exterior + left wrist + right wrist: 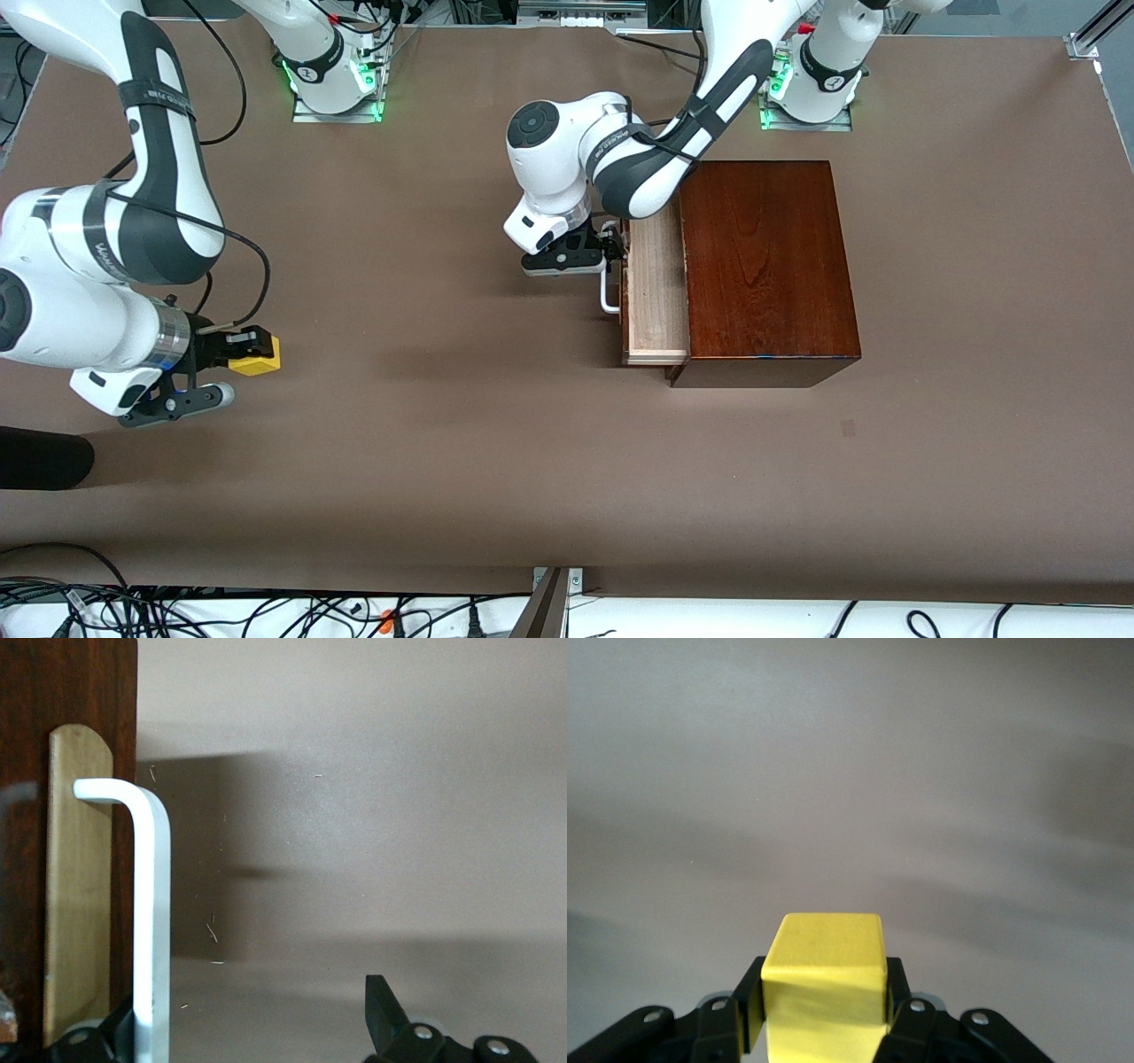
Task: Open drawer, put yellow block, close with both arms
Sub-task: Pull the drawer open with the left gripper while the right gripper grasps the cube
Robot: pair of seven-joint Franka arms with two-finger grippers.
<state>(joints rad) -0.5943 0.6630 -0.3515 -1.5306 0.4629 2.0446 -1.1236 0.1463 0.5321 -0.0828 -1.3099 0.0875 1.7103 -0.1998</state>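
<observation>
right gripper [241, 353] over bare table [443, 443] at right arm's end, jaws pinching yellow block [257, 356] across side faces. block looks light, rigid, smooth-faced; flat sides give best hold. left gripper [611, 252] at white handle [608, 297] of drawer [656, 292], jaws spread, bar beside one finger; drawer pulled out, tray empty.
</observation>
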